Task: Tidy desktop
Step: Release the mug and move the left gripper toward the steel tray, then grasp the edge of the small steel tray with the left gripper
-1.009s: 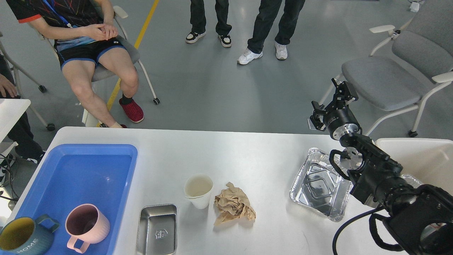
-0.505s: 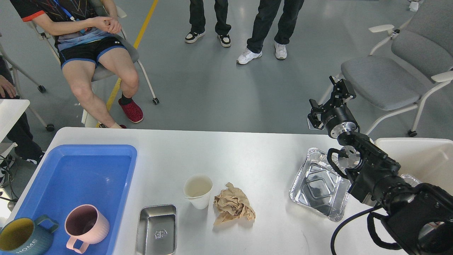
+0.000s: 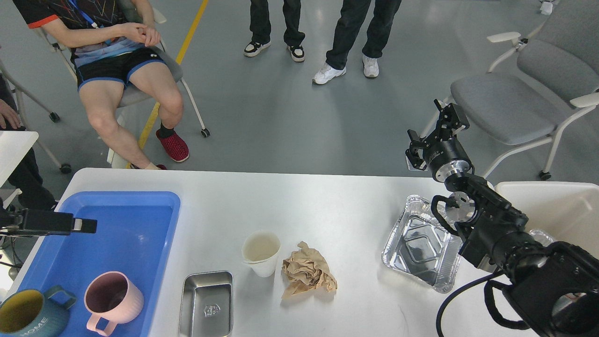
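Head view: both arms clear of the clutter, nothing held.

The large smooth white desktop (image 3: 327,201) fills the lower frame. On it stand a blue plastic tray (image 3: 140,224) at the left holding a pink ribbed mug (image 3: 112,299) and a dark teal mug (image 3: 25,316), then a small steel rectangular dish (image 3: 207,304), a white paper cup (image 3: 261,252) just left of a crumpled brown paper wad (image 3: 306,276), and a square foil container (image 3: 423,243) at the right. The right gripper (image 3: 435,135) hangs past the desktop's far edge, fingers apart and empty; the foil container lies just below and nearer me, so I judge this arm closest to it. The left gripper (image 3: 82,225) pokes in over the tray's left side; seen end-on, whether it is parted I cannot tell. The cup and wad lie between the two arms.
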